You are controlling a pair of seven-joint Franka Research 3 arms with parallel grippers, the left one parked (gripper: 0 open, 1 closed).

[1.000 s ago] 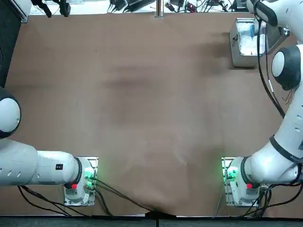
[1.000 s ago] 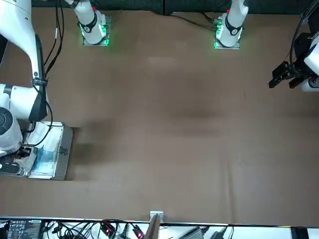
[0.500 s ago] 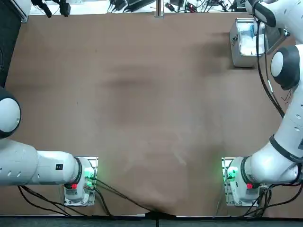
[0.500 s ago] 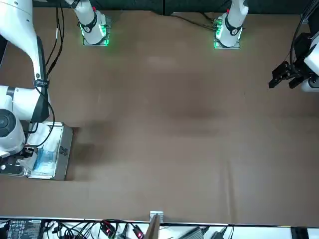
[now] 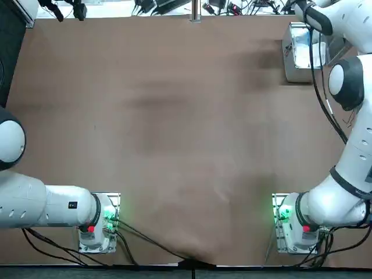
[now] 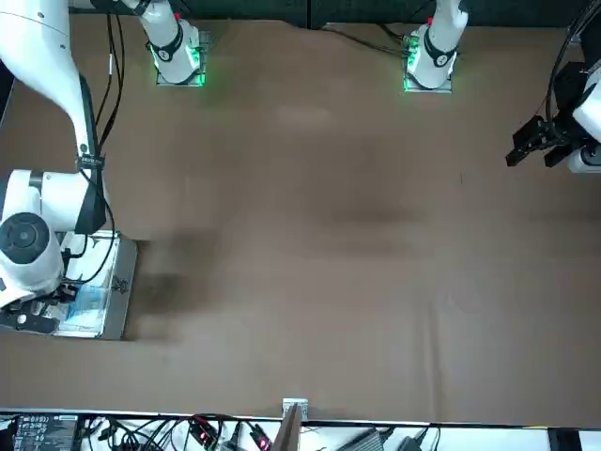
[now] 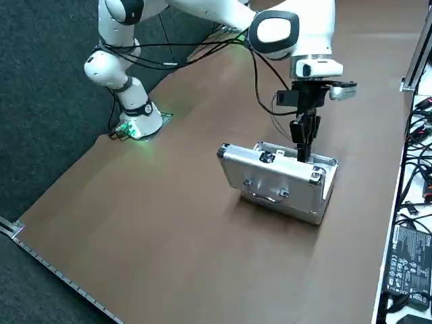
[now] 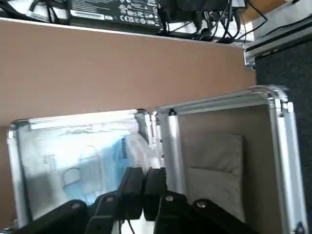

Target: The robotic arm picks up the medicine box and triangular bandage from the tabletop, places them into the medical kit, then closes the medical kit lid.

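The right wrist view shows the right gripper (image 8: 145,173) over the open medical kit (image 8: 22,175), fingers together, and blue material (image 8: 105,168) inside; the right side view shows the kit's closed-in outer wall and handle (image 7: 264,198).

Top view: overhead, looking down; front view: across table, facing robot; both share tabletop (image 5: 174,128).

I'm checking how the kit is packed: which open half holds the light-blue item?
The half with the pale lining; the other half holds a grey pouch instead. The right end effector is at the kit.
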